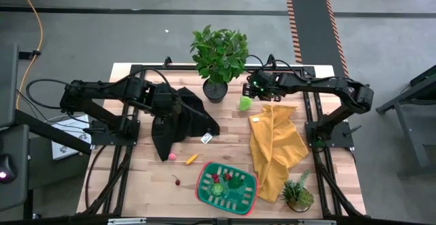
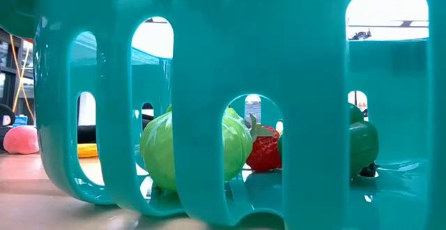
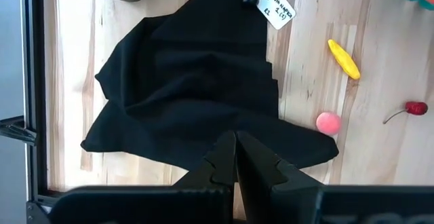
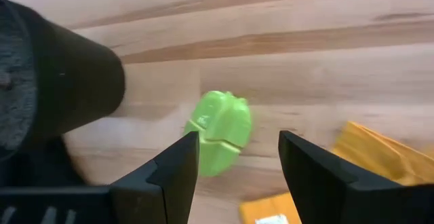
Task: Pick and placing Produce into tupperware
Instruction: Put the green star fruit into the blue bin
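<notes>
My right gripper (image 4: 237,159) hangs with fingers spread over the lime-green produce piece (image 4: 220,141), upper middle of the high view beside the black pot (image 1: 214,91); it looks light, hard, slippery plastic, so I'd pinch across its lobed middle.

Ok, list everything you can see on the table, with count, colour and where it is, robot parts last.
Tray: one, green with red rim, front centre, holding produce.
Lime piece: one, back, beside the pot.
Pink ball: one, by the black cloth.
Yellow piece: one, right of the ball.
Cherry: one, red, left of the tray.
Black cloth: one, left centre.
Yellow cloth: one, right.
Plants: two, back centre and front right.
Left hand: shut, over the black cloth.
Right hand: open, over the lime piece.
</notes>
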